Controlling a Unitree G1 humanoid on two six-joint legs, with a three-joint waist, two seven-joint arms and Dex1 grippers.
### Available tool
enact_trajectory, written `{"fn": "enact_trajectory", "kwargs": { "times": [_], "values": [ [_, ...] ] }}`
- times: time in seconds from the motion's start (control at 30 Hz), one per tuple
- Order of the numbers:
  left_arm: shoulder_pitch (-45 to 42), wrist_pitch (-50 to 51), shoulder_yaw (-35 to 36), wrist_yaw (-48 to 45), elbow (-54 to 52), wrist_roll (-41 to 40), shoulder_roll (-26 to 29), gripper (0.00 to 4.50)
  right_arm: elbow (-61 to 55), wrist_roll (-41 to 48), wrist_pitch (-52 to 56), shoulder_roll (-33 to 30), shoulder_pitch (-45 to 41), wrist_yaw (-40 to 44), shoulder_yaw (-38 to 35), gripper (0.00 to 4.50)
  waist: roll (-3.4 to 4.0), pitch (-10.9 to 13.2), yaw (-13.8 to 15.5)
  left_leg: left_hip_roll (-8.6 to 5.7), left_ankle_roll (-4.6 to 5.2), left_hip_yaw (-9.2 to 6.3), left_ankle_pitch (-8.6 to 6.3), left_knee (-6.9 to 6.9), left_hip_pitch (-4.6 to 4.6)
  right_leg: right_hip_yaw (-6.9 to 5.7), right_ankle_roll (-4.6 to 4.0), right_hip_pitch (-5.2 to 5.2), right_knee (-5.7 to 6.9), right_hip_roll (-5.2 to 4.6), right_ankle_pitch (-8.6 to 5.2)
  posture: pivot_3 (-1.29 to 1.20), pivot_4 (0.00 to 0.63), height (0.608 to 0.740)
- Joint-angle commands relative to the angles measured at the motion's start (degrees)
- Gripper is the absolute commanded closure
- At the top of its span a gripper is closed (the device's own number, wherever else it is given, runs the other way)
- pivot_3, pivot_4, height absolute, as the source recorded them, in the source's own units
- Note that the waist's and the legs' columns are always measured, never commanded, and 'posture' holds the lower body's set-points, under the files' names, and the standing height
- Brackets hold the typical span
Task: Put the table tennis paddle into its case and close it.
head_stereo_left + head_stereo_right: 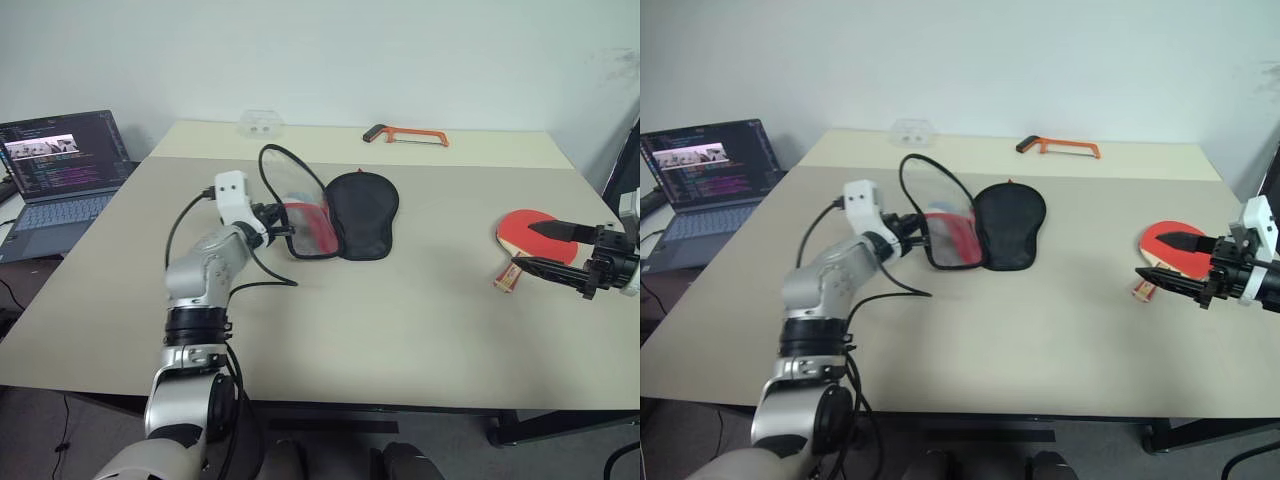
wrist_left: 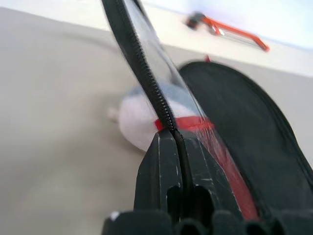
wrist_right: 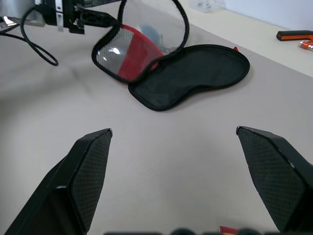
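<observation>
Pale wall behind beige table; laptop alongside.

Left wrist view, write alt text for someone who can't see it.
The left gripper is shut on the black zipper edge of the case, lifting its clear flap above the table. An orange hacksaw lies beyond.

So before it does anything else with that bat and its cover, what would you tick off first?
1. Left end effector shut on the case's zipper edge: ok.
2. Case open, clear flap lifted, black half flat on the table: ok.
3. Right end effector open and free: ok.
4. Table tennis paddle picked up: not ok, it lies on the table by the right end effector.
5. Opening wide enough for the paddle: cannot tell.
6. Orange hacksaw away from the work, at the far edge: ok.
</observation>
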Motion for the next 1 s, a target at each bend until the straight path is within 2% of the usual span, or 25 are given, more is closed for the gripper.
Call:
{"fn": "enact_trajectory", "kwargs": {
  "times": [0.03,0.2,0.4,0.63,0.87,1.0],
  "values": [
    [-3.28,-1.48,-3.29,-3.72,1.88,1.31,-0.89,4.44,-1.99,0.76,-0.40,-0.52,0.06,-0.25,-2.43,0.00,0.00,0.00,0.02,0.00,0.00,0.00,0.00,0.00,-0.01,0.00,0.00,-0.01,0.00,0.00,0.00,0.00,0.150,0.740],
    [-5.56,-8.44,-11.46,-11.90,7.94,7.49,-0.27,4.44,-2.38,0.84,-0.35,-0.47,0.55,-0.55,-2.71,0.00,0.00,0.00,0.06,-0.07,0.00,-0.03,0.00,0.00,-0.02,-0.01,0.01,0.00,0.00,-0.03,0.00,0.00,0.150,0.740],
    [-11.03,-16.79,-12.72,-11.03,17.39,13.63,1.43,4.44,-2.71,0.88,-0.26,-0.22,0.73,-0.99,-2.77,0.00,-0.01,0.01,0.04,-0.16,0.01,-0.14,0.00,-0.01,-0.03,0.01,0.02,-0.01,-0.01,-0.04,0.00,0.00,0.150,0.740],
    [-15.17,-26.35,-16.28,-14.24,26.43,21.42,6.76,4.44,-2.38,0.79,-0.71,0.28,0.01,-1.40,-2.02,0.00,-0.01,0.01,-0.01,-0.23,0.01,-0.24,0.00,-0.03,-0.04,-0.01,0.02,-0.03,-0.01,-0.05,-0.01,0.00,0.150,0.740],
    [-16.23,-28.06,-15.99,-16.37,29.48,23.93,11.75,4.44,-2.23,0.72,-0.75,0.27,-0.11,-1.24,-2.03,0.00,-0.02,0.02,0.01,-0.26,0.01,-0.26,-0.01,-0.06,-0.10,-0.03,0.02,-0.08,-0.01,-0.08,-0.01,0.00,0.150,0.740],
    [-15.04,-24.85,-14.08,-18.40,28.88,21.23,10.19,4.44,-2.22,0.67,-0.70,0.43,-0.44,-1.33,-1.67,0.00,-0.02,0.03,0.01,-0.26,0.01,-0.26,-0.01,-0.05,-0.11,-0.05,0.02,-0.08,-0.01,-0.10,-0.01,0.00,0.150,0.740]
  ]
}}
